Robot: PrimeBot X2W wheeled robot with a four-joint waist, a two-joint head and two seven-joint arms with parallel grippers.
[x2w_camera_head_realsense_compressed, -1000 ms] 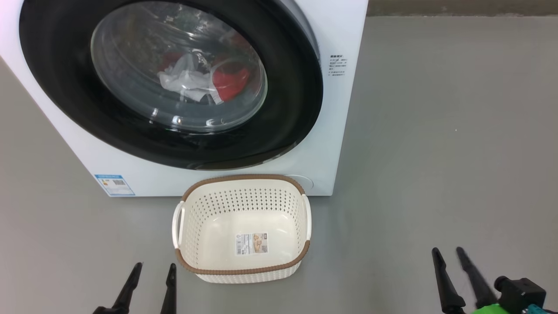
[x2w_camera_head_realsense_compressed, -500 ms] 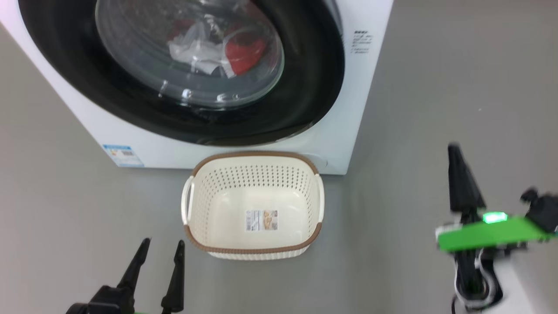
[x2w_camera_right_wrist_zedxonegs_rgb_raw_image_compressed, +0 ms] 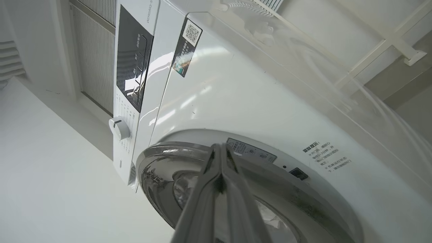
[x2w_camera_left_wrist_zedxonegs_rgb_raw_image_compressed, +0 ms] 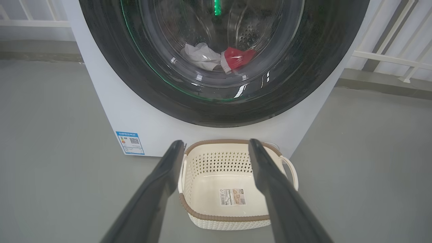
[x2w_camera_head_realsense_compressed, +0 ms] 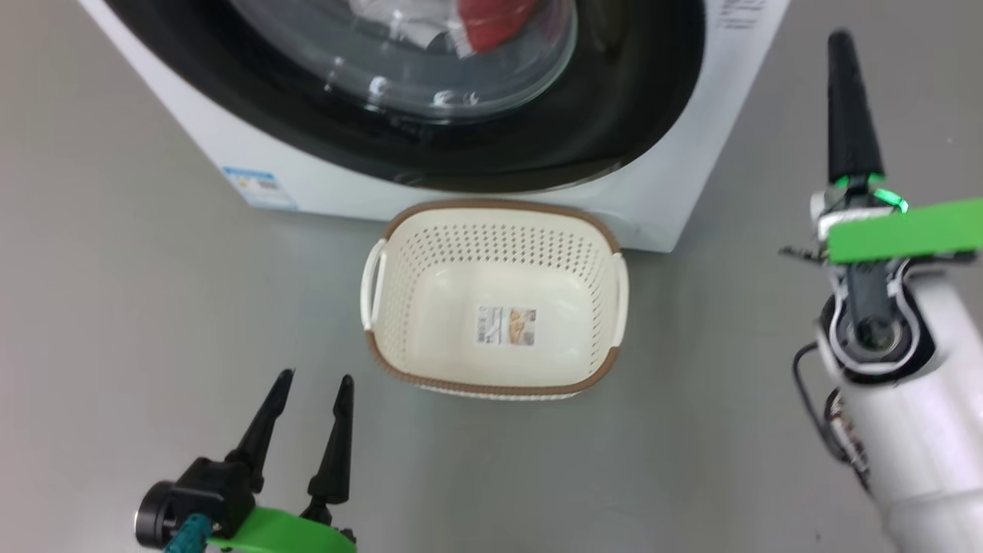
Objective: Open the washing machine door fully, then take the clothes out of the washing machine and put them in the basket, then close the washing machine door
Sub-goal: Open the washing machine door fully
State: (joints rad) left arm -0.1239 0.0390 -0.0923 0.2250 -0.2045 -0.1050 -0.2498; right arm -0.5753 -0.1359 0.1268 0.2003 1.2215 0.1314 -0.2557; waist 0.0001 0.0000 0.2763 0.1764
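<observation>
The white washing machine (x2w_camera_head_realsense_compressed: 230, 130) fills the top of the head view. The washing machine door (x2w_camera_head_realsense_compressed: 614, 115) lies against its front, and whether it is latched I cannot tell. Through the glass I see the clothes (x2w_camera_left_wrist_zedxonegs_rgb_raw_image_compressed: 236, 57), red fabric beside thin white cloth. The cream basket (x2w_camera_head_realsense_compressed: 491, 238) stands empty on the floor just before the machine. My left gripper (x2w_camera_head_realsense_compressed: 316, 378) is open, low and left of the basket. My right gripper (x2w_camera_head_realsense_compressed: 839, 42) is shut on nothing, raised to the right of the machine. In the right wrist view its tip (x2w_camera_right_wrist_zedxonegs_rgb_raw_image_compressed: 219, 145) sits close to the door's rim (x2w_camera_right_wrist_zedxonegs_rgb_raw_image_compressed: 162, 158).
Grey floor surrounds the machine and basket. A blue label (x2w_camera_head_realsense_compressed: 257, 184) marks the machine's lower left corner. The control panel and a white knob (x2w_camera_right_wrist_zedxonegs_rgb_raw_image_compressed: 119, 127) are at the machine's top. White railings (x2w_camera_left_wrist_zedxonegs_rgb_raw_image_compressed: 388, 57) stand behind the machine on the right.
My right gripper has shut and risen from the lower right to beside the door. The head camera has moved in, so the machine and basket look larger. The left gripper stays open.
</observation>
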